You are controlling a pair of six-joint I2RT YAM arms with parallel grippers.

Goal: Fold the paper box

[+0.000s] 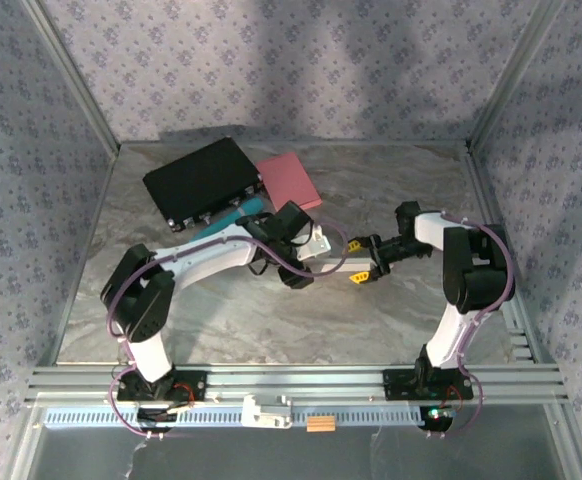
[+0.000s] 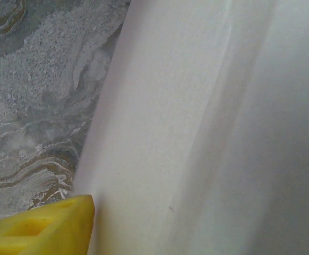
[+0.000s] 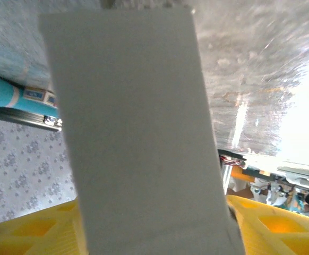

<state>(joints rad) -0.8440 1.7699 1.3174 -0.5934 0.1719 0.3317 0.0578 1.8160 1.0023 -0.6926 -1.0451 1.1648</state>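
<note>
The white paper box [image 1: 318, 243] hangs above the middle of the table, between the two arms. My left gripper [image 1: 299, 268] reaches it from the left. In the left wrist view one yellow fingertip [image 2: 43, 228] lies against the left edge of a white panel of the box [image 2: 197, 133]; the other finger is hidden. My right gripper [image 1: 359, 262] comes in from the right. In its wrist view a flat grey-white panel of the box [image 3: 138, 133] stands between its two yellow fingers [image 3: 32, 228], which are spread wide on either side.
A black case [image 1: 203, 182], a pink pad [image 1: 291, 180] and a teal item [image 1: 233, 215] lie at the back left of the marble table. An aluminium rail [image 1: 291, 380] runs along the near edge. Patterned walls close in three sides.
</note>
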